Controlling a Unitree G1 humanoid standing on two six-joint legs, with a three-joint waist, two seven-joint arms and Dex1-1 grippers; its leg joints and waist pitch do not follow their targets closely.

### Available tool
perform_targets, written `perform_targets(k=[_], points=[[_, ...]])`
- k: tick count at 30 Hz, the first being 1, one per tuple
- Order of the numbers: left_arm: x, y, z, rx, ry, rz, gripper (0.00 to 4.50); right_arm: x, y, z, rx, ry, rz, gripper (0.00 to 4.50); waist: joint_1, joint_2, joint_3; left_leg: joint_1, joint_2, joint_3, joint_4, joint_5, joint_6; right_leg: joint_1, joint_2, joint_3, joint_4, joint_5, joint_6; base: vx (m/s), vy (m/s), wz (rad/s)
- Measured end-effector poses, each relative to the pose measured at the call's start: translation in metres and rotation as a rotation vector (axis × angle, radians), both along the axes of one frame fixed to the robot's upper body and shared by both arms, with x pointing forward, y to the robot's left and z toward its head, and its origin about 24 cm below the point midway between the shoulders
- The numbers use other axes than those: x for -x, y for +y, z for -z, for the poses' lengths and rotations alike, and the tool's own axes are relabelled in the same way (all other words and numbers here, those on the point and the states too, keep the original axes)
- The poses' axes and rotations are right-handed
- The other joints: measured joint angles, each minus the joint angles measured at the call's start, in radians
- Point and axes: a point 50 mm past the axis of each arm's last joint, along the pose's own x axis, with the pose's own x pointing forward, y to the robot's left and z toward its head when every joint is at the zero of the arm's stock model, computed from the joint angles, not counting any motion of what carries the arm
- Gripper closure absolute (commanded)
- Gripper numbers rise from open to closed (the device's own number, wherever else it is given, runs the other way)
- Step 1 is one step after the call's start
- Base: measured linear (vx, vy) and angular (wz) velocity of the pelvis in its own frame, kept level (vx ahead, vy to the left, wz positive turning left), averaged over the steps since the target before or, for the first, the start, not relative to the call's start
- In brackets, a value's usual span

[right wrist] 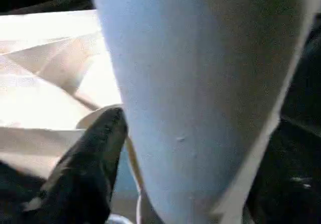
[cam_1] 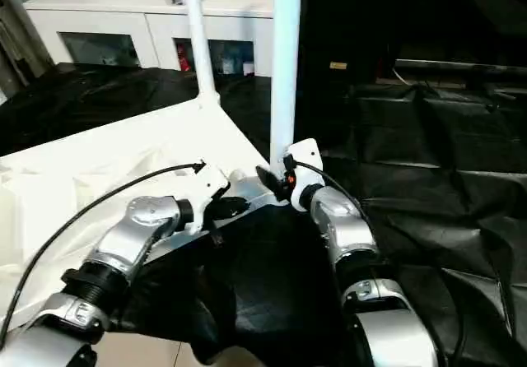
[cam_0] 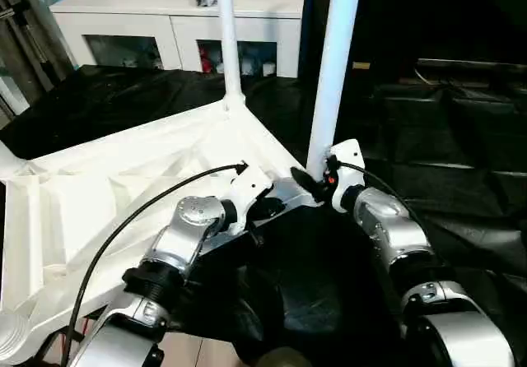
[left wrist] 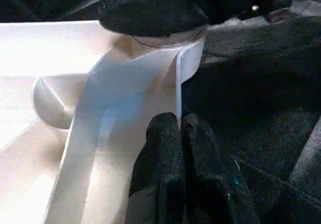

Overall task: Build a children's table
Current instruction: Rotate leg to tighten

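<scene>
The white tabletop [cam_0: 123, 186] lies upside down on black cloth, ribbed underside up. Two white legs stand upright in its corner sockets: one at the far corner [cam_0: 229, 38], one at the near right corner [cam_0: 333, 71]. My left gripper [cam_0: 276, 202] is shut on the tabletop's thin rim [left wrist: 178, 93] just beside the near right socket. At the foot of the near leg [right wrist: 200, 93] is my right gripper [cam_0: 317, 182], partly open around it; one black finger [right wrist: 95, 158] presses against its side.
A white cabinet with glass doors [cam_0: 173, 21] stands behind the work. Black cloth [cam_0: 445, 137] covers the surface to the right and in front. A ribbed white round piece [cam_0: 10, 334] shows at the lower left.
</scene>
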Motion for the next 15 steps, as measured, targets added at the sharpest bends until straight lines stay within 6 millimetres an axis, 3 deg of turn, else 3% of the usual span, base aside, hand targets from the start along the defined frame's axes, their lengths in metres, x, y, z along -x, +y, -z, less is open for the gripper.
perform_targets(k=[5,15], points=[[0.004,0.008,-0.002,0.013,0.012,0.072,4.5,0.006,-0.012,-0.004,0.036,-0.009,-0.168,1.25,0.003,0.001,0.0,-0.002,0.001,0.001,-0.005,0.0,0.0,-0.002,0.0,-0.002,-0.001,0.0,0.0,0.0,0.0,0.0],[0.018,0.028,-0.005,0.012,0.063,0.299,4.5,0.034,-0.031,-0.011,0.113,0.024,-0.605,1.25,0.032,0.002,0.001,-0.006,0.002,0.001,-0.002,0.0,0.0,-0.004,0.0,-0.008,-0.005,0.0,-0.001,0.0,0.0,0.0]])
